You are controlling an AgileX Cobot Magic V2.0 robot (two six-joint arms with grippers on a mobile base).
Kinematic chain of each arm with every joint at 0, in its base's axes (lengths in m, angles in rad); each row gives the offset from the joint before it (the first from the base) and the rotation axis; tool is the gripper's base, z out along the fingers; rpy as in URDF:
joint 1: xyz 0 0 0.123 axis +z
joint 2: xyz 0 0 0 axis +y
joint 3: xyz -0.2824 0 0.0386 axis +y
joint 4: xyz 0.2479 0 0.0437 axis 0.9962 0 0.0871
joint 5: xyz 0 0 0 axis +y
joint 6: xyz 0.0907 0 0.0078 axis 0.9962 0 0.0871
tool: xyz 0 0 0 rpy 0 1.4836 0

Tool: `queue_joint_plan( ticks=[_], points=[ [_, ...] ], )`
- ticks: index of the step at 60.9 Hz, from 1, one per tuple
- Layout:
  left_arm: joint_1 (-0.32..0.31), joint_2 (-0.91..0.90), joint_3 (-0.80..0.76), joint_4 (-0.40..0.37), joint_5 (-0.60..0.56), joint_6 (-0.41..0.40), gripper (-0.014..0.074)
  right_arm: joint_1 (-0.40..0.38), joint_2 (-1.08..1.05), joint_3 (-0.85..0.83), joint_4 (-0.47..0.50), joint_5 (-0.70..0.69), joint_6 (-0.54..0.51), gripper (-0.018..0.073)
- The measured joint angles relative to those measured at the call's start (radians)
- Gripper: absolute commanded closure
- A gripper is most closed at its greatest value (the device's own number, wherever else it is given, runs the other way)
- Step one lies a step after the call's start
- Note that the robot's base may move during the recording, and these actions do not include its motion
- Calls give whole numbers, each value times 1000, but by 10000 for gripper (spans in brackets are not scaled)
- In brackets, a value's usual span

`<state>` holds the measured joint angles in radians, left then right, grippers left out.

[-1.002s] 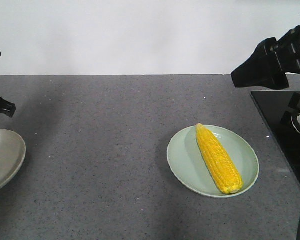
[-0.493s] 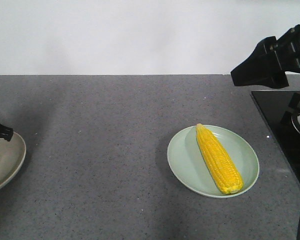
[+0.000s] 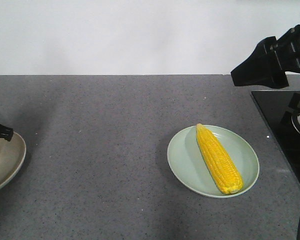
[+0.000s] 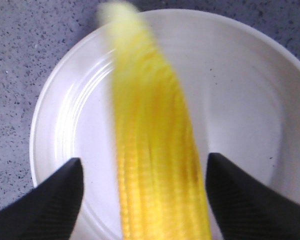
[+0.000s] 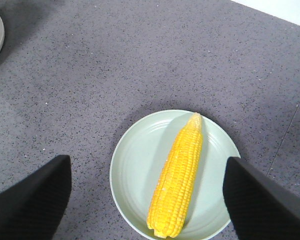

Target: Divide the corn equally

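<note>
Leftmost, the left gripper [image 4: 142, 200] stands spread over a glossy white round plate [image 4: 250, 90], a blurred yellow corn cob [image 4: 150, 145] between its fingers; whether it's loose is unclear, and it might roll off. Right gripper [image 5: 147, 200] hovers open above the pale green plate [image 5: 135, 165] bearing another cob [image 5: 177, 175].

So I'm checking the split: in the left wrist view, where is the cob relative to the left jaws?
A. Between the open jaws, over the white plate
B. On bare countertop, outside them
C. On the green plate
A: the blurred cob sits between the spread jaws, above the white plate.
</note>
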<state>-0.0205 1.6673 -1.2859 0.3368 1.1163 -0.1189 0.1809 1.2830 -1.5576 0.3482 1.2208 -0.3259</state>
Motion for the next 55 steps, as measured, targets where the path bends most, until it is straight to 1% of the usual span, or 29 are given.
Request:
queue_joint_plan(
  ticks=[13,21,32,37,41,46,51,55],
  points=[
    [0,0,0,0,-16,-3,10,0,0,0,0,0,0,-29],
    [0,-27,1,-10,-63,-11,10,0,0,0,0,0,0,-29],
    [0,-146,3,-71,-129,0,10,0,0,0,0,0,0,-29],
    [0,-220,3,-115,-151,19,10,0,0,0,0,0,0,-29],
    [0,-276,3,-165,-166,45,10,0,0,0,0,0,0,-29],
    [0,-360,3,-250,-184,109,10,0,0,0,0,0,0,-29],
    [0,-433,3,-365,-196,186,10,0,0,0,0,0,0,-29],
    [0,-488,3,-442,-198,253,10,0,0,0,0,0,0,-29]
  ],
)
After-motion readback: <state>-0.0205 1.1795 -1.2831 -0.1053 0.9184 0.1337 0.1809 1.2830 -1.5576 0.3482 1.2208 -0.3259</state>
